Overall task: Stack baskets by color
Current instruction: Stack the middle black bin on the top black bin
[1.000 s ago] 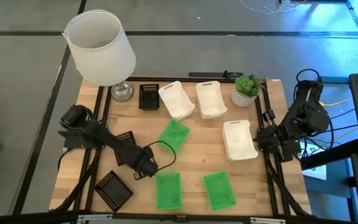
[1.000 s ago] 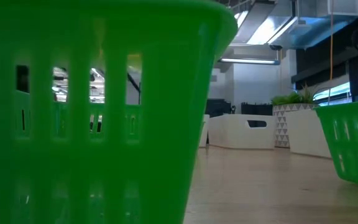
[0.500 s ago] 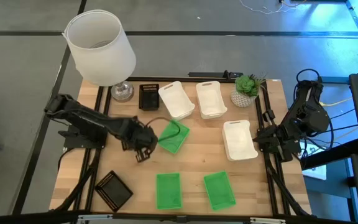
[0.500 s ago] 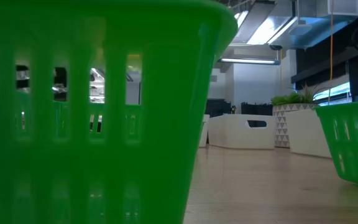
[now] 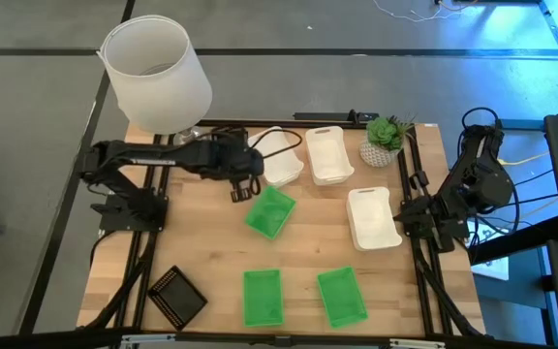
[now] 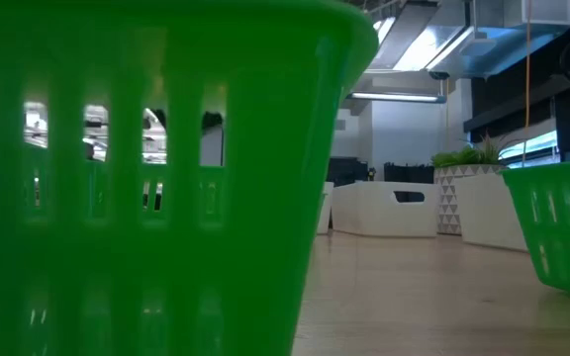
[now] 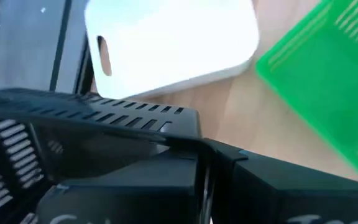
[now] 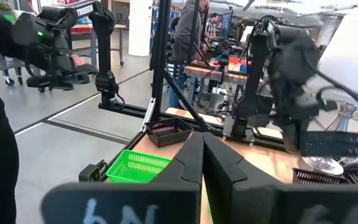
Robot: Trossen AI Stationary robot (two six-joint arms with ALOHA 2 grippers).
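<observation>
My left gripper (image 5: 244,186) is shut on a black basket (image 7: 73,155) and holds it in the air at the far left of the table, next to a white basket (image 5: 281,155). The right wrist view shows the held basket (image 8: 334,144) above another black basket (image 8: 319,177) that rests on the table. A third black basket (image 5: 176,296) lies at the near left. Two more white baskets (image 5: 328,155) (image 5: 373,218) and three green baskets (image 5: 270,211) (image 5: 263,296) (image 5: 342,296) lie flat on the table. My right gripper (image 8: 202,155) is shut at the right edge. My left gripper pinches the black basket's slatted side wall (image 7: 166,124) between its two fingers, at the rim. The fingers slant down from the table's left side. The basket is lifted clear of the table and hangs below the fingers (image 8: 303,134).
A big white lampshade (image 5: 156,73) stands at the far left corner, its metal base (image 8: 328,163) close to the black basket on the table. A small potted plant (image 5: 386,141) stands at the far right. People and another robot show in the room beyond.
My left gripper has risen and swung from the near left of the table toward the far edge, turning as it went. It carries the black basket, which is lifted clear of where it lay. The other baskets have stayed in place.
</observation>
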